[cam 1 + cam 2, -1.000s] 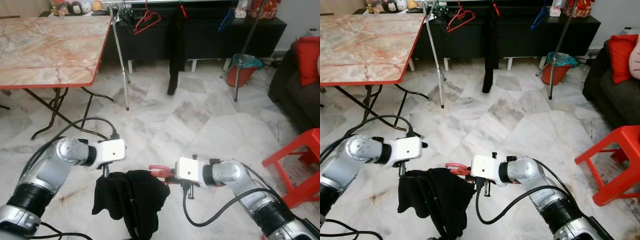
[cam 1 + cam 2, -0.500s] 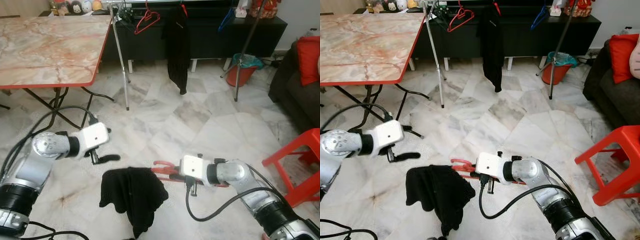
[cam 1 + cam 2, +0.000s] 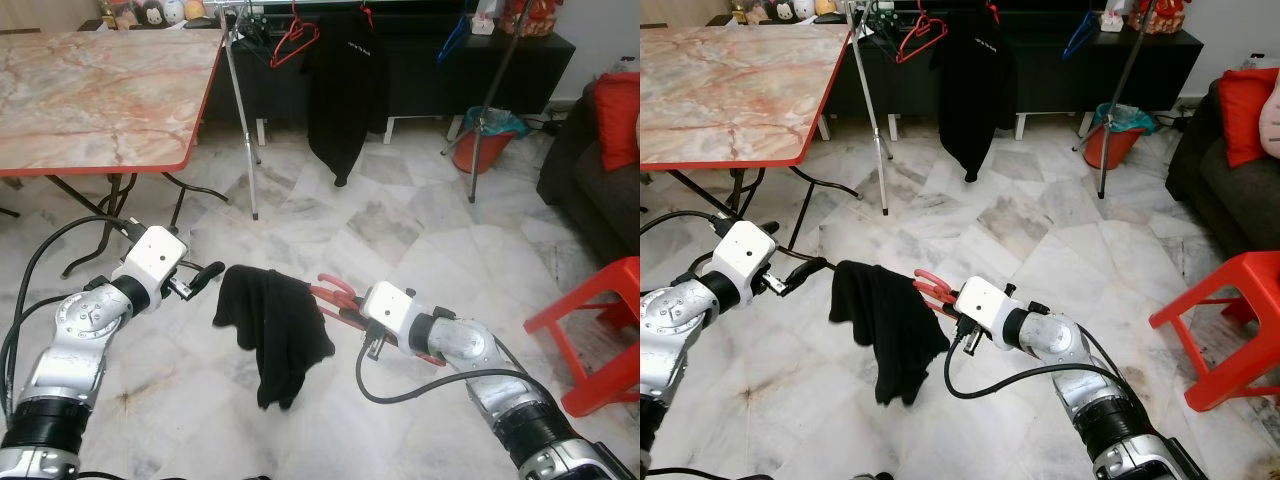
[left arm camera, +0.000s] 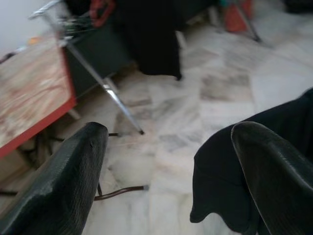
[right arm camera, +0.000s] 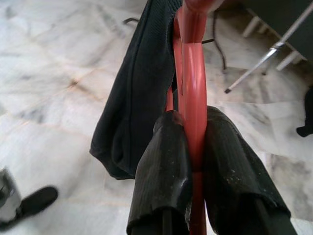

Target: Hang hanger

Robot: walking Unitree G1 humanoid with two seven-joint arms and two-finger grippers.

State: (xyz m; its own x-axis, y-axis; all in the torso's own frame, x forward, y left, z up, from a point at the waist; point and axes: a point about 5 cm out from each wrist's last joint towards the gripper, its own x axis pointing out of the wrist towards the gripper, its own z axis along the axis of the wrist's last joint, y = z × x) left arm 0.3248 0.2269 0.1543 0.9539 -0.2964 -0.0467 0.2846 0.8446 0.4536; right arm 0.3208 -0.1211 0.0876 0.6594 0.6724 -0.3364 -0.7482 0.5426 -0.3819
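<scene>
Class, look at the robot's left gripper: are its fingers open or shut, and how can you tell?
Open. The left gripper holds nothing; in its wrist view floor shows between the two fingers, with the black garment beside it, on the red hanger.

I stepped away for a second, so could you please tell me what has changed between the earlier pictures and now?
The left gripper let go of the black garment and drew aside, its jaws now open. The right gripper lifted the red hanger higher, so the garment now dangles from it alone. The right gripper's hold on the hanger is unchanged, and the table is as before, but the other garment, on the rack, has turned.
</scene>
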